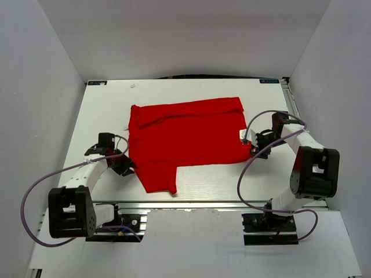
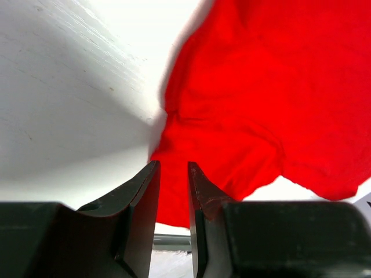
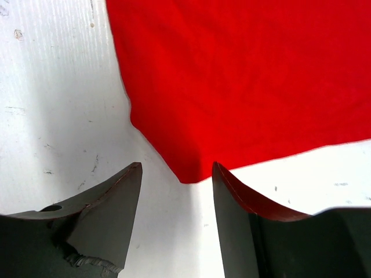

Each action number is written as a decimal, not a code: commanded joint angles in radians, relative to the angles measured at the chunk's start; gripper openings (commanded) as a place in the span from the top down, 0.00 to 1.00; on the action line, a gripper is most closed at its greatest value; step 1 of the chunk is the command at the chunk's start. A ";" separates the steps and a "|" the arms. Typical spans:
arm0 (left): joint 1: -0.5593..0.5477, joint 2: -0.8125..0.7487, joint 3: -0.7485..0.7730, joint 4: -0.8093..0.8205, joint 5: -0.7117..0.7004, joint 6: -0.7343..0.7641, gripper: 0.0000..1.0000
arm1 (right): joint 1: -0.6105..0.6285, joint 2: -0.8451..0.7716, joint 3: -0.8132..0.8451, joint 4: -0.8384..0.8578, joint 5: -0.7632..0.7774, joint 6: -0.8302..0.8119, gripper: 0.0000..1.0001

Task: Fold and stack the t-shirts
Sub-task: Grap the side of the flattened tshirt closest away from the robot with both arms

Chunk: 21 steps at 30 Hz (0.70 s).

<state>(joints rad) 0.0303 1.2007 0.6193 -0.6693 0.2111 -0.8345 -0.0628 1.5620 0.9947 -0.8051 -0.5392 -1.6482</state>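
Observation:
The red t-shirt (image 1: 185,136) lies partly folded in the middle of the white table, with a flap hanging toward the near edge at the left. My left gripper (image 1: 124,167) sits at the shirt's left edge. In the left wrist view (image 2: 173,164) its jaws stand only narrowly apart, with red cloth (image 2: 255,92) showing in and beyond the gap. My right gripper (image 1: 255,149) is open at the shirt's right near corner. In the right wrist view (image 3: 177,165) that corner (image 3: 188,174) lies flat between the fingertips.
The white table (image 1: 104,110) is bordered by grey walls at the back and sides. A metal rail (image 1: 191,204) runs along the near edge, with both arm bases beside it. Purple cables loop beside each arm.

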 commanded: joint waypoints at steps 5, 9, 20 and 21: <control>-0.003 0.016 -0.013 0.062 -0.022 -0.026 0.63 | -0.003 0.012 0.002 -0.097 -0.022 -0.120 0.43; -0.003 0.023 -0.026 0.080 -0.013 -0.032 0.63 | -0.002 0.013 -0.014 -0.118 -0.024 -0.121 0.45; -0.003 0.023 -0.018 0.088 -0.018 -0.032 0.63 | 0.014 0.039 -0.019 -0.118 -0.059 -0.076 0.48; -0.003 0.025 -0.013 0.086 -0.028 -0.029 0.63 | 0.014 0.040 -0.016 -0.117 -0.062 -0.073 0.48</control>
<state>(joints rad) 0.0303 1.2331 0.5949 -0.5972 0.2008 -0.8593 -0.0544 1.5909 0.9787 -0.8993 -0.5667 -1.7298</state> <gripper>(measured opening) 0.373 0.522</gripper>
